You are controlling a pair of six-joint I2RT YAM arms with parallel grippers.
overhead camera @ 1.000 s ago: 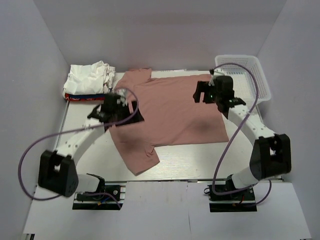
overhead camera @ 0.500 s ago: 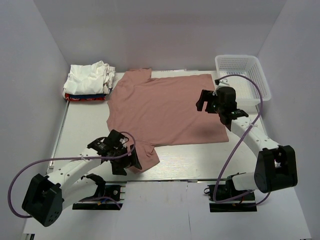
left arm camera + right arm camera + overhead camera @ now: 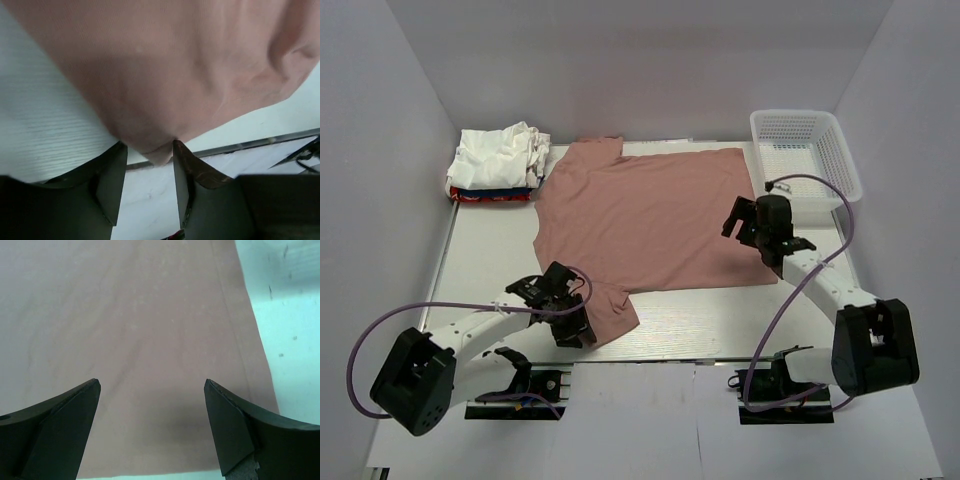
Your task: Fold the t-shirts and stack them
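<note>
progress looks early to middling: the large dusty-pink short-sleeved cotton t-shirt [image 3: 650, 215] lies spread flat and unfolded across the middle of the table, no print showing, one sleeve toward the far left and the other reaching the near edge – so every fold on it is, i judge, not yet made. at the far left corner sits a pile of rumpled white cloth shirts [image 3: 500, 152] on top of a flat red shirt [image 3: 480, 196]; the white ones look loosely heaped rather than neatly squared, so that stack may need tidying too. the black two-finger left gripper [image 3: 150, 150] is low at the near sleeve, its jaws at a middling gap with the sleeve's hem between them; whether they already pinch the cloth i cannot tell. the black two-finger right gripper [image 3: 152, 385] hovers above the shirt's right side with its jaws spread wide, holding nothing. the pale grey wood-grain table [image 3: 490, 260] is smooth and matt – cloth should slide on it easily. a white plastic lattice basket [image 3: 845, 165] stands at the far right corner, and plain grey-white walls [image 3: 640, 70] close in three sides.
</note>
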